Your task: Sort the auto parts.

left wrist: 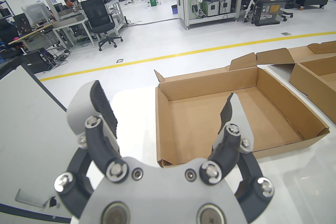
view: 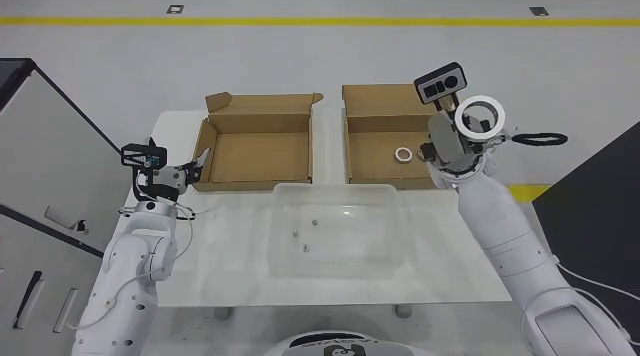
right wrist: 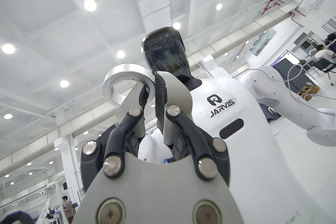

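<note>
1. The right gripper (right wrist: 150, 88) is raised above the table (view: 230, 256), and its fingers point up, away from the table.
2. Its fingers are clamped on a metal ring (right wrist: 126, 70). They pinch the ring's wall: one finger seems to pass inside the ring and the other presses from outside.
3. In the top view the metal ring (view: 483, 115) is held in the air with its flat face toward the camera, near the far right corner of the right cardboard box (view: 372, 156).
4. A small white ring (view: 403, 154) lies flat on the floor of the right cardboard box, near its middle.
5. The left cardboard box (view: 255, 156) stands just beside the right one, with a narrow gap between them. Both have their flaps open.
6. The left gripper (left wrist: 164, 104) hangs over the table's left side, just beside the left wall of the left cardboard box (left wrist: 225, 114). Its fingers are wide apart and point toward that box.
7. A clear plastic tray (view: 380, 246) sits on the table in front of the two boxes, near the middle.
8. Three small parts (view: 304, 248) lie on the tray's floor, apart from each other, in its left half. They are too small to tell their kind.
</note>
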{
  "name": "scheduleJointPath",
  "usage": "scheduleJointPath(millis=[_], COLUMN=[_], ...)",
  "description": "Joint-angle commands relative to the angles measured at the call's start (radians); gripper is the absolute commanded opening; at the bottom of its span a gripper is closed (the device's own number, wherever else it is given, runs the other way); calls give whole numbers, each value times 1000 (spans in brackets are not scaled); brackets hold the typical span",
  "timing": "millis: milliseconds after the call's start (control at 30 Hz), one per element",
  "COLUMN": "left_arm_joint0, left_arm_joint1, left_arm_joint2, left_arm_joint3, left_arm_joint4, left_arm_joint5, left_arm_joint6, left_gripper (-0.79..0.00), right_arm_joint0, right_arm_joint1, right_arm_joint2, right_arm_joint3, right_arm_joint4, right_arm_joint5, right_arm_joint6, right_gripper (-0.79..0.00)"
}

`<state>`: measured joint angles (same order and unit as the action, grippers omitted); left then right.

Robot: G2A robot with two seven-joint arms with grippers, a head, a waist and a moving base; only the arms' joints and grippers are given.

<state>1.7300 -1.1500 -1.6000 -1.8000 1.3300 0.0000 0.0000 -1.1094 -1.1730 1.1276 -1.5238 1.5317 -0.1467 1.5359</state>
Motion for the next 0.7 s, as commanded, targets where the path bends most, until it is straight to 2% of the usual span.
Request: scheduleJointPath(millis=[0,400,667], left_arm_joint0=[0,0,0], left_arm_joint1=[0,0,0], left_arm_joint2=[0,0,0], left_arm_joint3=[0,0,0], left_arm_joint4=[0,0,0], left_arm_joint5=[0,0,0], left_arm_joint6=[0,0,0], left_gripper=[0,0,0], right_arm_joint0=[0,-20,-41], right_arm_joint1=[0,5,0], right_arm_joint2=[13,81,100], right_arm_joint3=[7,-13,-22], right_arm_joint4=[-38,-310,-250], right_arm_joint5=[-17,-130,-78], right_arm_joint6=[-1,-56,-43], right_gripper=[-785,-785,-785])
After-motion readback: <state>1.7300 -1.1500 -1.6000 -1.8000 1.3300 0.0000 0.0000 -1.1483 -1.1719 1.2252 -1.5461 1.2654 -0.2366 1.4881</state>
